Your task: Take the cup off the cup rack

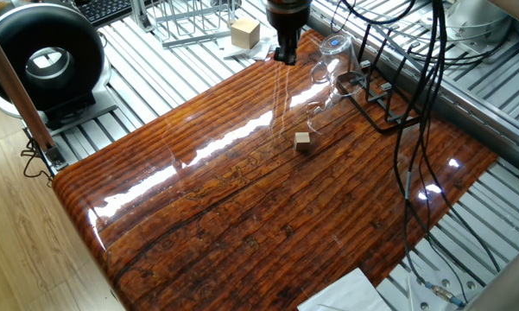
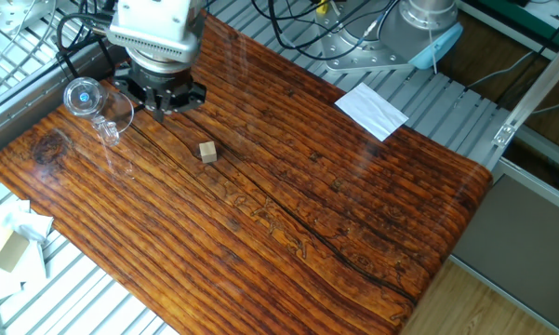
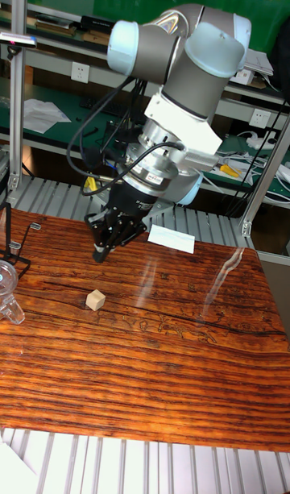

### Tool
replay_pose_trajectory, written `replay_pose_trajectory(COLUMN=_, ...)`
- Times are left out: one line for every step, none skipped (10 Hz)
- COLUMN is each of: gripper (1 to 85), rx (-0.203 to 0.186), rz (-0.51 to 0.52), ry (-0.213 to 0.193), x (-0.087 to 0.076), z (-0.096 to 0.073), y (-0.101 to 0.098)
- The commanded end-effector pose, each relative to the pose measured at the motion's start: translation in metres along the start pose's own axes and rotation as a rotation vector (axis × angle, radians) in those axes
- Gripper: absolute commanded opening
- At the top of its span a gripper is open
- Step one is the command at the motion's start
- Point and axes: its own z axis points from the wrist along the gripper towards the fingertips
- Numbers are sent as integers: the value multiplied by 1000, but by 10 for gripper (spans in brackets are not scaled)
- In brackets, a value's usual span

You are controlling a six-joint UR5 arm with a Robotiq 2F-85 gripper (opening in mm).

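My arm comes down from above in a bent pose: the grey upper link with its pale blue joint caps sits high, and the wrist angles downward and to one side, with black cables looping off it. My gripper (image 3: 101, 252) points down at a slant, its dark fingers (image 2: 160, 99) drawn close together with nothing between them. In one fixed view my gripper (image 1: 286, 53) shows only as a narrow dark tip below the wrist, cut off by the top edge. In the other fixed view the white wrist housing sits over my gripper (image 2: 164, 100).
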Motion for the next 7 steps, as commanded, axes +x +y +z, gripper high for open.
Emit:
replay_pose_trajectory(gripper=13, rx=32, rz=-21, ry=7, x=3, z=-1, y=-9)
replay_pose_trajectory(gripper=13, rx=33, rz=-23, ry=11, x=4, z=-1, y=-9)
replay_pose_trajectory(gripper=13, rx=30, rz=-23, ry=20, x=6, z=-1, y=-9)
replay_pose_trajectory(gripper=13, rx=34, rz=-28, ry=34, x=10, z=-1, y=-10)
replay_pose_trajectory(gripper=13, rx=38, rz=-34, ry=47, x=13, z=-1, y=-11)
replay_pose_trajectory(gripper=13, rx=44, rz=-44, ry=76, x=20, z=-1, y=-13)
replay_pose_trajectory(gripper=13, rx=66, rz=-63, ry=162, x=42, z=-4, y=-19)
